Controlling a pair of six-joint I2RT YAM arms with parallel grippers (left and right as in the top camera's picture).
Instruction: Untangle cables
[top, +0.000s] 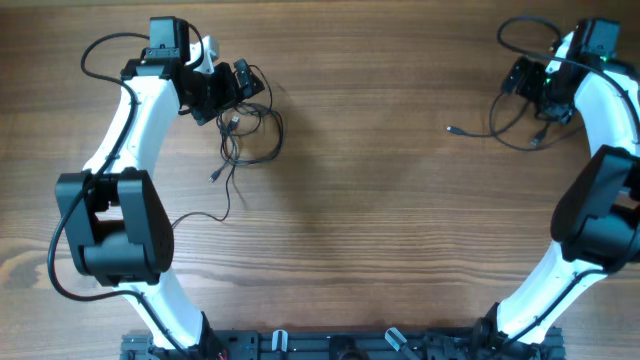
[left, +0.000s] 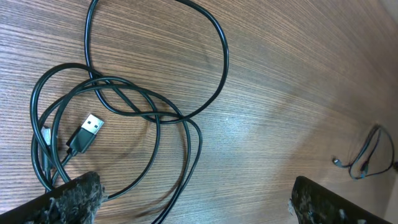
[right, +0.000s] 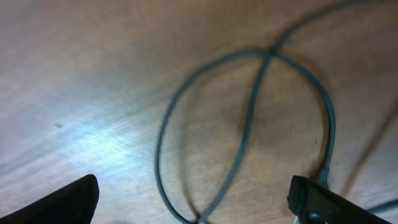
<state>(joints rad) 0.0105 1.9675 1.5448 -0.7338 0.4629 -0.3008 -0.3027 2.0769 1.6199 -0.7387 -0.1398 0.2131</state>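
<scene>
One group of thin black cables (top: 250, 140) lies in loose overlapping loops on the wooden table at the upper left. My left gripper (top: 238, 92) hangs over its upper edge. In the left wrist view the loops (left: 155, 115) cross each other, with a silvery USB plug (left: 92, 124) at the left. My left gripper (left: 196, 202) is open, and two strands run across the wood between its fingers. Another cable (top: 500, 125) lies at the upper right under my right gripper (top: 527, 85). In the right wrist view it is a blurred loop (right: 249, 124) below my open right gripper (right: 196, 202).
A loose strand (top: 205, 215) trails from the left bundle toward the left arm's base (top: 115, 225). A small plug end (top: 452, 129) points left from the right cable. Thicker black wires (top: 95, 50) run to both arms. The right cable shows far off (left: 364, 162) in the left wrist view.
</scene>
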